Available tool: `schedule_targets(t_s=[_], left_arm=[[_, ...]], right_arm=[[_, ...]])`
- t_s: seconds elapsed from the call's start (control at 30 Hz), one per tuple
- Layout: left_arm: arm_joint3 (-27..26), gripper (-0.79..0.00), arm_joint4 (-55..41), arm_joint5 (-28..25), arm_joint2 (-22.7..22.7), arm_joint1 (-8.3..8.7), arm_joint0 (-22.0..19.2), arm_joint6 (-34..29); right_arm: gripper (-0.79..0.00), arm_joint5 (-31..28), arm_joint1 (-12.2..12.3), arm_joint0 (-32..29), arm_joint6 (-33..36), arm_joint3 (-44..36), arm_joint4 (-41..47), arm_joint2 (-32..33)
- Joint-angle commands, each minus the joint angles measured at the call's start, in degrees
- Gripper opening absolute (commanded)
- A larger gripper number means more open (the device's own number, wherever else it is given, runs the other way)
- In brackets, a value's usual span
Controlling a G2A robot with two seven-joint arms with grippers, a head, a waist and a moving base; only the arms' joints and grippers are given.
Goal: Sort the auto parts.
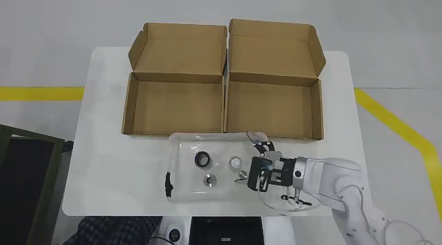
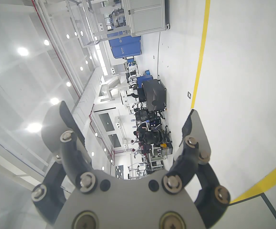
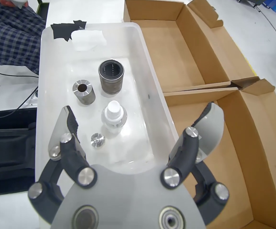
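Observation:
A clear plastic bin (image 1: 181,141) (image 3: 152,77) sits at the table's near edge and holds the parts. Inside it are a dark linear bearing (image 3: 111,77) (image 1: 202,159), a steel cylinder with a centre hole (image 3: 83,92) (image 1: 208,181), a white plastic fitting (image 3: 114,116) (image 1: 235,163) and a small silver knob (image 3: 97,140) (image 1: 242,174). My right gripper (image 3: 140,109) (image 1: 259,172) hovers open over the bin's right end, just above the knob and the white fitting, holding nothing. My left gripper (image 2: 128,110) is open and empty, aimed out at the room.
Two open cardboard boxes stand side by side behind the bin, the left box (image 1: 174,107) and the right box (image 1: 273,109) (image 3: 247,144), each with its lid folded back. Black tape (image 3: 64,29) marks the bin's left end. White table (image 1: 103,141) lies free to the left.

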Motion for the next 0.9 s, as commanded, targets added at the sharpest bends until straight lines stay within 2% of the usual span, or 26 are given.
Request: schedule_targets(t_s=[0.0, 0.4, 0.67, 0.87], left_arm=[[0.00, 0.000, 0.00, 0.00, 0.00, 0.00, 0.00, 0.00], [0.00, 0.000, 0.00, 0.00, 0.00, 0.00, 0.00, 0.00], [0.00, 0.000, 0.00, 0.00, 0.00, 0.00, 0.00, 0.00], [0.00, 0.000, 0.00, 0.00, 0.00, 0.00, 0.00, 0.00]], right_arm=[[0.000, -0.17, 0.04, 0.53, 2.48, -0.27, -0.02, -1.15], [0.000, 0.41, 0.00, 4.47, 12.27, 2.72, 3.88, -6.81], [0.000, 2.05, 0.15, 5.92, 16.46, 4.00, 5.65, -8.70], [-0.126, 3.79, 0.27, 6.83, 17.86, 5.45, 6.33, -9.50]])
